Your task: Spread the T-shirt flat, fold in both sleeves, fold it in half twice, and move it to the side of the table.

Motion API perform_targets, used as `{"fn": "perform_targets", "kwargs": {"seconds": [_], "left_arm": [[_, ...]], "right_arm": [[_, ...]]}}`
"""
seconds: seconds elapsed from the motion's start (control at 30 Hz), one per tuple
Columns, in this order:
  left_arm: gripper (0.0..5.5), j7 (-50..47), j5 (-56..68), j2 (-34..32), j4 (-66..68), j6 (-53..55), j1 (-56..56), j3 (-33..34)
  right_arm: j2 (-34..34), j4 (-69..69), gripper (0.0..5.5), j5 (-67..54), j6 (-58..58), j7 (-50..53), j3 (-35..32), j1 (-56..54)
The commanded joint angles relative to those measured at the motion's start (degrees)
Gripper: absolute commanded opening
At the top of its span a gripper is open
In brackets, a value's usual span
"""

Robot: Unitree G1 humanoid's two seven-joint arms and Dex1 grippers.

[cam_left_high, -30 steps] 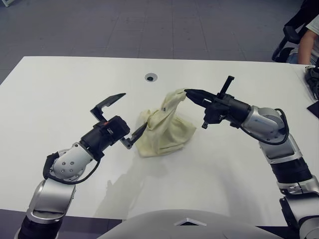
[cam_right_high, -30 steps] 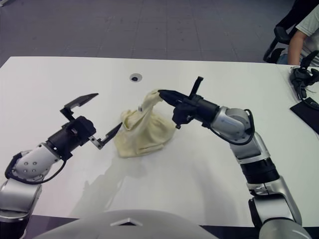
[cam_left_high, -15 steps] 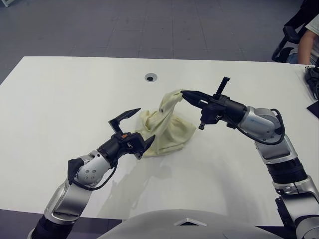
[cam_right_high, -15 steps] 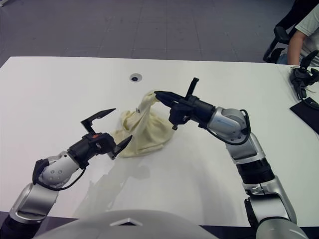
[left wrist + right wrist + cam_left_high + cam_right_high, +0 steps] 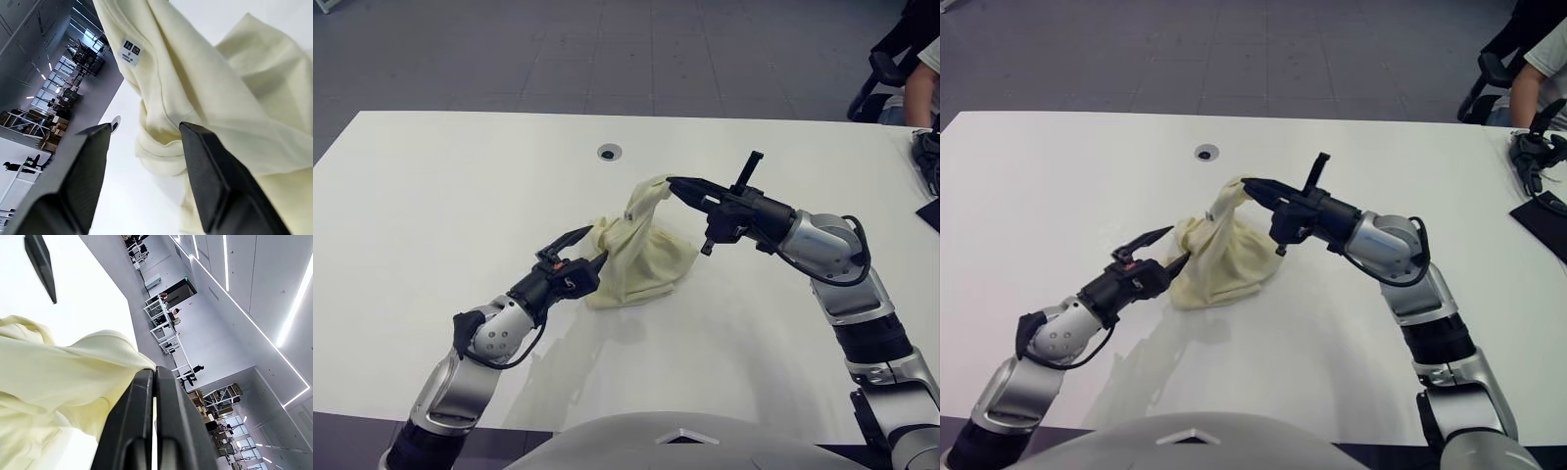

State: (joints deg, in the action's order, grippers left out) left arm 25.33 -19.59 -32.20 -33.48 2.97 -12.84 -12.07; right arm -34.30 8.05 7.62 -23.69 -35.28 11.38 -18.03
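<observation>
A pale yellow T-shirt sits bunched in the middle of the white table. One part of it is pulled up into a peak. My right gripper is shut on that peak and holds it above the table; the wrist view shows the fingers pressed together over the fabric. My left gripper is open at the shirt's lower left edge. Its two fingers stand on either side of a fold of cloth near the label.
A round cable hole lies in the table behind the shirt. Black gear rests at the table's far right edge, near a seated person's arm. Bare tabletop spreads to the left and in front.
My left gripper has moved in to the shirt's lower left edge, and its fingers have narrowed around a fold. The right gripper has held the raised peak almost still.
</observation>
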Motion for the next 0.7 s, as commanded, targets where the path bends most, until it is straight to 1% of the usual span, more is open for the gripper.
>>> {"fn": "perform_targets", "kwargs": {"seconds": [0.03,0.13,0.17,0.27,0.43,0.6,0.63,0.67,0.7], "left_arm": [[3.09,0.88,0.79,0.02,-0.96,0.14,-1.41,0.53],[3.62,0.21,-0.28,0.86,0.53,0.66,-0.29,-0.18],[3.88,-0.29,-1.13,1.30,1.36,0.66,0.38,-0.71],[4.39,-1.38,-3.76,2.62,4.31,0.05,2.18,-2.75],[5.37,-2.99,-5.71,4.26,5.49,-0.02,1.71,-3.77],[5.37,-5.10,-5.75,4.24,5.63,0.49,-0.70,-0.09],[5.18,-5.25,-5.93,4.43,5.82,0.55,-0.65,-0.06],[5.11,-5.39,-5.90,4.83,5.83,0.86,-0.54,-0.04],[4.89,-5.46,-5.75,5.23,5.78,1.08,-0.46,-0.13]], "right_arm": [[0.29,0.16,0.00,-0.22,0.21,-0.38,-0.45,-1.20],[0.44,0.35,0.00,-0.12,0.36,-0.23,-0.57,-1.06],[0.51,0.53,0.00,-0.08,0.43,-0.20,-0.54,-0.94],[0.77,1.02,0.00,-0.04,0.69,-0.08,-0.43,-0.45],[1.33,1.68,0.00,-0.08,1.21,0.04,-0.34,-0.15],[1.70,2.03,0.00,-0.06,1.58,0.16,-0.35,0.21],[1.78,2.13,0.00,-0.03,1.66,0.20,-0.34,0.32],[1.88,2.28,0.00,-0.03,1.79,0.24,-0.32,0.46],[1.96,2.46,0.00,-0.03,1.91,0.27,-0.29,0.62]]}}
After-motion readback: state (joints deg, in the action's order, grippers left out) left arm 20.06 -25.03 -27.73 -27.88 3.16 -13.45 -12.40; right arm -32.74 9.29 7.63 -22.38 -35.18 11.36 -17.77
